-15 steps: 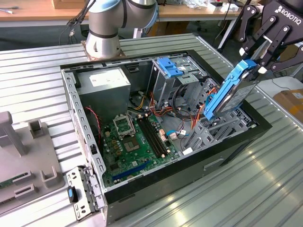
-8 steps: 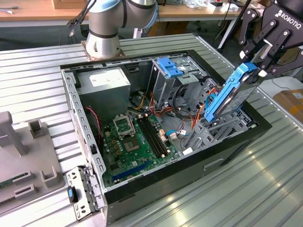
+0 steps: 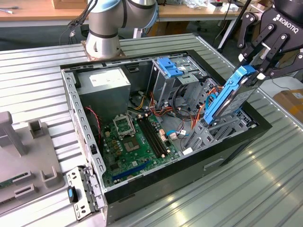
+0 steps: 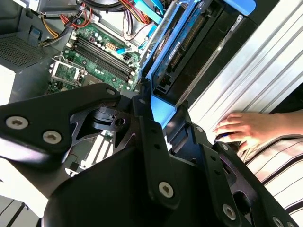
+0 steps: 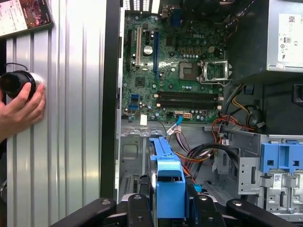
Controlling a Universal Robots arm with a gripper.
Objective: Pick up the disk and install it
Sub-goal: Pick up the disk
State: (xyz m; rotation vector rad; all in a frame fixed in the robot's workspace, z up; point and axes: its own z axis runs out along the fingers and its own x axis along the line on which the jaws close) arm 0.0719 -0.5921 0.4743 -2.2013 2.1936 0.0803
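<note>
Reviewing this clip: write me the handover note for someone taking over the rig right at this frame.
State of the gripper: shut on the upper blue end of the disk.
Position: the disk stands tilted at the drive bay on the exterior view's right of the open computer case. Its lower end is down inside and its upper end is above the rim.
Done: pickup.
Left: the disk is not yet seated in the bay.
Caution: a person's hand is on the table beside the case, at a black round object.
</note>
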